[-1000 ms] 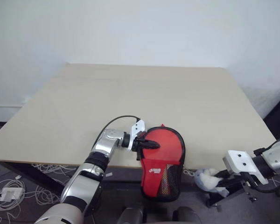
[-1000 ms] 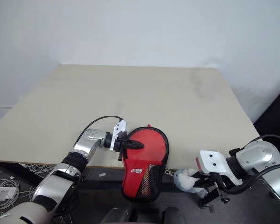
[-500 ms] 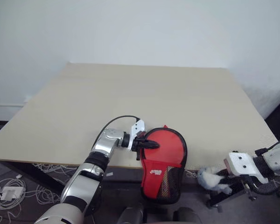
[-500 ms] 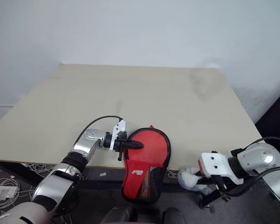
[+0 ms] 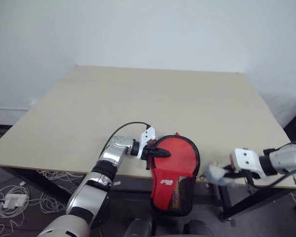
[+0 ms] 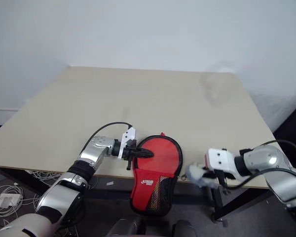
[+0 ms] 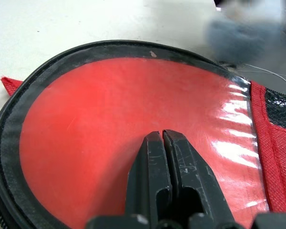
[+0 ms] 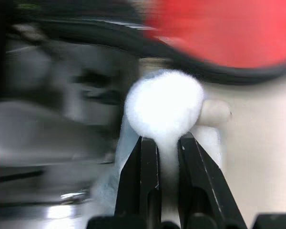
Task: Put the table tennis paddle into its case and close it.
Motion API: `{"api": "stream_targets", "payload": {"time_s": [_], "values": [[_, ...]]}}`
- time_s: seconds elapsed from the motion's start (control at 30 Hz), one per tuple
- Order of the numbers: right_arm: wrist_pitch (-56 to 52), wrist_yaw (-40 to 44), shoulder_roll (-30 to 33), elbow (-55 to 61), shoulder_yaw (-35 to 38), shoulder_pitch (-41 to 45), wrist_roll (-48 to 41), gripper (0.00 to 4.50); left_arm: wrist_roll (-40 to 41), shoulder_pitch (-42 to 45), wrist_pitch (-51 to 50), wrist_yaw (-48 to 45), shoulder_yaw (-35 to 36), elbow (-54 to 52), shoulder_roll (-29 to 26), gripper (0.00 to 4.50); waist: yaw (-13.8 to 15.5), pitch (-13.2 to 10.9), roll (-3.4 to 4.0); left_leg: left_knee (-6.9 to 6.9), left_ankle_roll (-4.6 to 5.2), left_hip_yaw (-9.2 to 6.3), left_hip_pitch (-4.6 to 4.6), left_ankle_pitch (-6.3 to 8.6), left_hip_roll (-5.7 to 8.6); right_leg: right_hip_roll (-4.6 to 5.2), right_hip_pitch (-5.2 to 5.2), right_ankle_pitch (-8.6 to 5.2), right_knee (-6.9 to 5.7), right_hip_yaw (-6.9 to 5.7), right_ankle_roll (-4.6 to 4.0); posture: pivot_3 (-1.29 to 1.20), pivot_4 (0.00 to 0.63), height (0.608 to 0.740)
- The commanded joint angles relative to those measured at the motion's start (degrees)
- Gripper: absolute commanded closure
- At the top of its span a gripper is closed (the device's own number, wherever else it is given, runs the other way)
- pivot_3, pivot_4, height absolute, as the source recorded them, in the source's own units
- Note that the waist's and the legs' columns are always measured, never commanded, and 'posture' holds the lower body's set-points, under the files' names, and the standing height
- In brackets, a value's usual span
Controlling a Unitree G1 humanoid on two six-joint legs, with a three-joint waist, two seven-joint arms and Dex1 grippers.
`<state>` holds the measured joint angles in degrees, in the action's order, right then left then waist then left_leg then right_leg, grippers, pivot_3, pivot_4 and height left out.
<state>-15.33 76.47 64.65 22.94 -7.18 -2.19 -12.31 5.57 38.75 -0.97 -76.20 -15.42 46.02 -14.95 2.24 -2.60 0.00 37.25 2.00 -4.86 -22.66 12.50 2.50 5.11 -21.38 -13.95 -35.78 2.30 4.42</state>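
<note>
Case [image 5: 173, 170] at table [image 5: 138, 103] near edge, lower half overhanging; soft, pliable, slick clear face. Left gripper [image 7: 163, 138] shut, pressing it. Right gripper [image 8: 168, 143] clamped on white fluffy wad [image 8: 164, 109]. Best gripped by black trim

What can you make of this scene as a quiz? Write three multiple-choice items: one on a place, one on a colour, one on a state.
1. Where does the case lie?
A. At the table's near edge, its mesh end hanging over
B. Mid-table
C. At the far corner

2. What colour is the fluffy ball in the right gripper?
A. Red
B. White
C. Green

3. How are the left gripper's fingers?
A. Spread wide
B. Shut together over the case's red side
C. Clamped on a cable

Answers: A, the mesh end overhangs the edge; B, the ball is white between the black fingers; B, no gap shows between the fingers.
</note>
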Motion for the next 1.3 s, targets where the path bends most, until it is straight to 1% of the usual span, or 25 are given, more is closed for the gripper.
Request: {"api": "stream_targets", "payload": {"time_s": [0.03, 0.1, 0.17, 0.27, 0.4, 0.5, 0.77, 0.93, 1.23, 1.3], "values": [[3.42, 5.09, 5.31, 8.23, 1.38, -6.55, -1.39, 4.46, -2.80, -0.66, -0.66, 0.05, -1.80, 1.88, -0.29, 4.50, -0.07, 0.03, 0.04, 0.05, -0.03, 0.00, 0.01, 0.03, 0.00, -0.04, 0.01, 0.00, 0.00, 0.01, 0.00, 0.00, 0.000, 0.739], [3.96, 6.17, 6.79, 11.84, 1.56, -9.87, -2.94, 4.46, -2.98, -0.52, -0.67, -0.04, -1.72, 2.05, -0.42, 4.50, -0.12, 0.11, 0.08, 0.11, -0.24, 0.00, 0.03, 0.17, -0.04, -0.02, 0.04, -0.01, -0.01, 0.03, -0.01, 0.00, 0.000, 0.739], [3.21, 5.57, 6.58, 13.33, 1.84, -10.45, -4.39, 4.46, -3.07, -0.40, -0.66, -0.09, -1.68, 2.19, -0.52, 4.50, -0.10, 0.18, -0.03, 0.12, -0.26, 0.00, 0.04, 0.21, -0.08, -0.02, 0.04, -0.02, 0.00, 0.02, 0.00, 0.00, 0.000, 0.739], [3.46, 4.20, 5.60, 12.82, 0.28, -8.72, -2.52, 4.46, -3.12, -0.21, -0.67, -0.11, -1.65, 2.41, -0.68, 4.50, -0.07, 0.19, -0.11, 0.14, -0.24, -0.01, 0.02, 0.24, -0.11, -0.02, 0.05, -0.03, 0.02, 0.01, 0.01, 0.00, 0.000, 0.739], [3.72, 1.92, 2.68, 10.82, -3.28, -4.71, 0.88, 4.46, -3.18, -0.21, -0.77, -0.07, -1.74, 2.34, -0.59, 4.50, -0.12, 0.20, -0.12, 0.19, -0.23, -0.02, 0.04, 0.25, -0.10, -0.04, 0.05, -0.03, 0.00, 0.03, 0.01, 0.00, 0.000, 0.739], [4.16, 2.31, 2.46, 11.03, -4.80, -4.53, 1.66, 4.46, -3.19, -0.38, -1.00, -0.12, -1.85, 1.90, -0.58, 4.50, -0.10, 0.20, -0.13, 0.21, -0.23, -0.01, 0.02, 0.27, -0.10, -0.05, 0.05, -0.03, 0.00, 0.02, 0.01, 0.00, 0.000, 0.739], [5.79, 4.47, 4.90, 17.47, -4.07, -10.31, -1.60, 4.46, -3.23, -0.26, -1.20, -0.31, -1.82, 1.63, -0.94, 4.50, -0.11, 0.20, -0.15, 0.23, -0.22, -0.04, 0.02, 0.29, -0.12, -0.06, 0.04, -0.03, 0.00, 0.03, 0.01, 0.00, 0.000, 0.739], [6.18, 3.47, 4.73, 19.72, -4.16, -12.08, -1.07, 4.46, -3.43, 0.11, -0.98, -0.26, -1.87, 2.01, -1.01, 4.50, -0.20, 0.22, -0.17, 0.27, -0.23, -0.07, 0.04, 0.29, -0.15, -0.08, 0.05, -0.03, -0.02, 0.05, 0.00, 0.00, 0.000, 0.739], [3.00, 1.54, 2.99, 21.13, -5.73, -9.96, -1.26, 4.46, -3.39, 1.77, -0.56, 0.77, -1.59, 3.51, -0.23, 4.50, -0.15, 0.21, -0.21, 0.33, -0.25, -0.08, 0.02, 0.32, -0.25, -0.08, 0.06, -0.03, -0.02, 0.04, 0.00, 0.00, 0.000, 0.739], [0.79, 0.96, 2.48, 20.35, -5.25, -8.05, -2.25, 3.76, -3.35, 2.13, -0.43, 0.84, -1.50, 4.05, -0.13, 4.50, -0.16, 0.21, -0.22, 0.35, -0.24, -0.08, 0.02, 0.32, -0.25, -0.08, 0.06, -0.03, -0.02, 0.03, 0.00, 0.00, 0.000, 0.739]]}}
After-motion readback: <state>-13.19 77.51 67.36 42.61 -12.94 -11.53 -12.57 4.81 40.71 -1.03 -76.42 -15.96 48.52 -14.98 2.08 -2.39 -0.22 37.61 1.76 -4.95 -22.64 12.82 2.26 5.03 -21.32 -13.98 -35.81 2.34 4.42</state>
